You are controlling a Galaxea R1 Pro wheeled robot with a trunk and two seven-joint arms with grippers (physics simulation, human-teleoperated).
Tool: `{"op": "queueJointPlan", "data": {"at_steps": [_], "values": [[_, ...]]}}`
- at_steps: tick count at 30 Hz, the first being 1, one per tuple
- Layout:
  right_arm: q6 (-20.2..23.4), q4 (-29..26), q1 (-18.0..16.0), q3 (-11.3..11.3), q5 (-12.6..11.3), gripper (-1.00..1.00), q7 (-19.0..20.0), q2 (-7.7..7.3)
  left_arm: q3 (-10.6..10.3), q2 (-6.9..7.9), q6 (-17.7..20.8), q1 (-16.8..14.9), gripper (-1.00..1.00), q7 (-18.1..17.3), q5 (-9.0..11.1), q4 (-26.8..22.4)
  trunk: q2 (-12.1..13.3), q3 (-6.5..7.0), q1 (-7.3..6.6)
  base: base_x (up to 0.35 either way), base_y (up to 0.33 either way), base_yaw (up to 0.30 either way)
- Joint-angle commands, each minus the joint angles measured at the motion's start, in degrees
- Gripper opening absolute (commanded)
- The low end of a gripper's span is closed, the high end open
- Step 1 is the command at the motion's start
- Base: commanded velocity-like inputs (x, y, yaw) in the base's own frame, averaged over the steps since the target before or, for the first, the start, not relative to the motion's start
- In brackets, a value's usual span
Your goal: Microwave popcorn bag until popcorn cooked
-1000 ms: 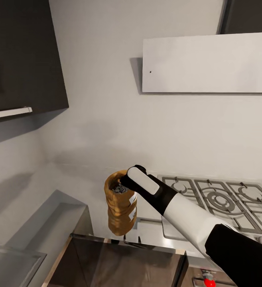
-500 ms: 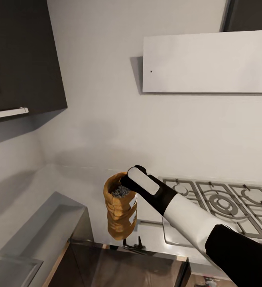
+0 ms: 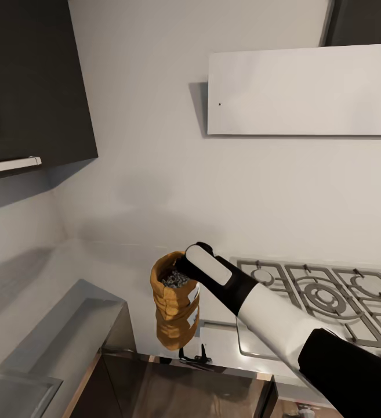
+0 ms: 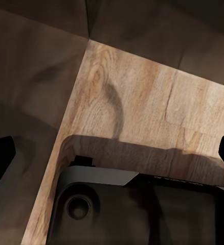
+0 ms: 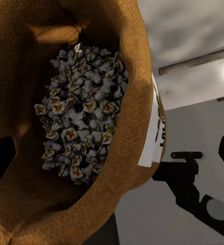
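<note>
The popcorn bag (image 3: pixel 174 302) stands upright on the countertop, the open right gripper over its rolled rim. Inside the sack, the popcorn (image 5: pixel 81 109) lies as a heap of pale, puffed pieces with yellowish centres.

Judged step: reaching to grasp the bag, still on the counter; whether heating is already done I cannot settle, though the puffed look suggests it. The microwave is not identifiable here, so the next move calls for keeping the sack level and the mouth upward.

Right jaws: wide open over the rim, one finger inside the mouth by appearance.

Left jaws: dark fingertips stand wide apart at the wrist view's edges, holding nothing, above a wooden floor (image 4: pixel 142 102).

The gas hob (image 3: pixel 323 296) lies beyond the right arm.
</note>
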Motion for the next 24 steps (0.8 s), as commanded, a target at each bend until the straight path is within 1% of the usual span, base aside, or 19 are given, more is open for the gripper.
{"op": "queueJointPlan", "data": {"at_steps": [1,7,24], "values": [[0.6,0.0,0.1,0.06,-0.04,1.0,-0.21,0.0,0.17,-0.03,-0.18,-0.02,1.0,-0.02,0.02,0.04,-0.07,-0.06,0.03,0.0,0.0,0.0],[0.51,0.08,2.64,0.17,0.05,1.0,1.01,0.0,0.17,-0.03,-0.18,-0.02,1.0,0.02,0.02,0.04,-0.07,-0.06,0.03,0.0,0.0,0.0],[0.49,0.09,3.26,0.26,0.13,1.0,1.93,0.0,0.17,-0.03,-0.18,-0.02,1.0,0.01,0.02,0.04,-0.07,-0.06,0.03,0.0,0.0,0.0]]}}
